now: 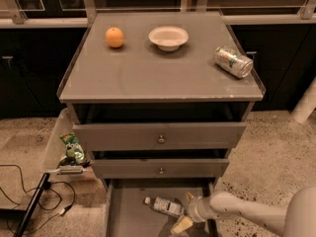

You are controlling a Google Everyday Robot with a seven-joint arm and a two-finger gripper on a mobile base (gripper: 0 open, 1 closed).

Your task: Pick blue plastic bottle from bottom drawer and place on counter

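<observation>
The blue plastic bottle (pixel 165 206), clear with a white cap and a label, lies on its side on the floor of the open bottom drawer (pixel 128 216), cap pointing left. My gripper (pixel 185 211) reaches in from the right on a white arm (pixel 247 212). It is open, with one finger (pixel 190 197) behind the bottle's right end and the other finger (pixel 181 225) in front of it. The counter (pixel 158 75) is the grey cabinet top above.
On the counter are an orange (pixel 114 37), a white bowl (pixel 168 37) and a dented silver-green can (pixel 232 61) near the right edge. Two knobbed drawers (pixel 159 136) overhang the bottom drawer. A clear bin with a green bag (pixel 72 149) and cables (pixel 34 201) are at the left.
</observation>
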